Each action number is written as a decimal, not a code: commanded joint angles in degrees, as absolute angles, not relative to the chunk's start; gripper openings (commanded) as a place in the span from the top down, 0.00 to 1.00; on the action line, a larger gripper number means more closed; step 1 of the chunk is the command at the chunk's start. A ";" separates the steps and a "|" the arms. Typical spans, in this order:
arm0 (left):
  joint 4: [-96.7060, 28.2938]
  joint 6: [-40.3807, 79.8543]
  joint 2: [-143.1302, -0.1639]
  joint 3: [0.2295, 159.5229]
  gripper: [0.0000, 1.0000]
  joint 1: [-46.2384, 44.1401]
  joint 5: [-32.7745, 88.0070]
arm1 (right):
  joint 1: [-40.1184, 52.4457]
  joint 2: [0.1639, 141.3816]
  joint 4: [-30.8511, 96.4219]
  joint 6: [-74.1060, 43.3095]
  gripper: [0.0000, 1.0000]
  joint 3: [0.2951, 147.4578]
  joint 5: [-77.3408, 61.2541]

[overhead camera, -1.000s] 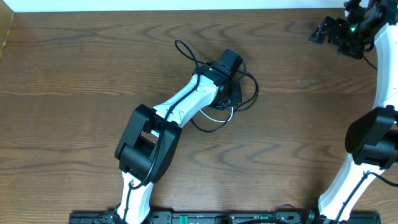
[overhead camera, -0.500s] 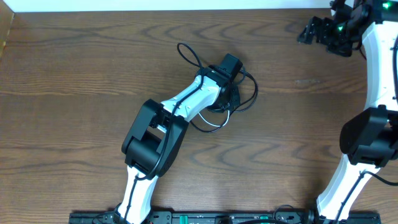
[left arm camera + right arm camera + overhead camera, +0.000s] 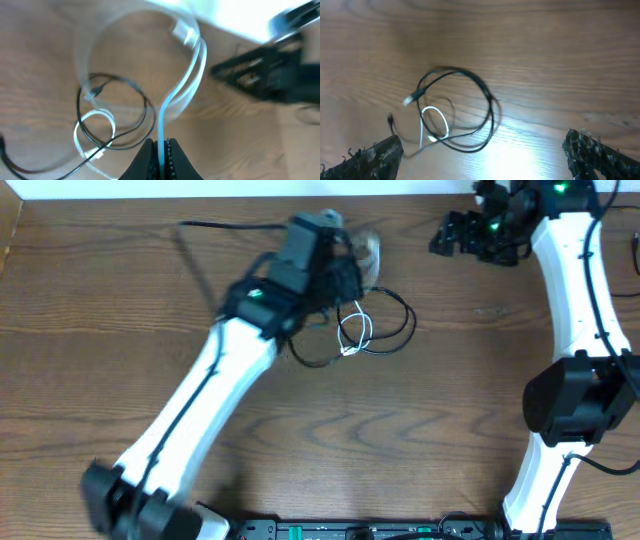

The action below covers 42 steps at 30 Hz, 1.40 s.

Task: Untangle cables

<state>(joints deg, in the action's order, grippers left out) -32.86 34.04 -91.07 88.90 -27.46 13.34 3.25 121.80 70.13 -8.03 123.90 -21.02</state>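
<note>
As left pincer [image 3: 161, 146] clamps white cable [image 3: 162, 122], blurred

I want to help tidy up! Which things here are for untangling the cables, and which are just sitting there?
For the job: thin white cord, pinched in the shut left gripper; thin black cord, lying looped; open right gripper, holding nothing.
Just there: brown wooden table; black rail by the arms' bases.

Black cord [image 3: 487, 100] lies looped on the bench [image 3: 545, 50]; white cord [image 3: 162, 127] overlaps it, one end raised
</note>
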 commanded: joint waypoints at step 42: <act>10.00 64.55 -77.78 92.55 0.92 -3.55 37.04 | 12.86 121.99 67.44 23.51 0.01 123.61 -52.88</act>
<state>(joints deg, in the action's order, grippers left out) 8.01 58.43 -78.43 90.24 -3.68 31.70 13.08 121.80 67.59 21.26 123.90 -50.76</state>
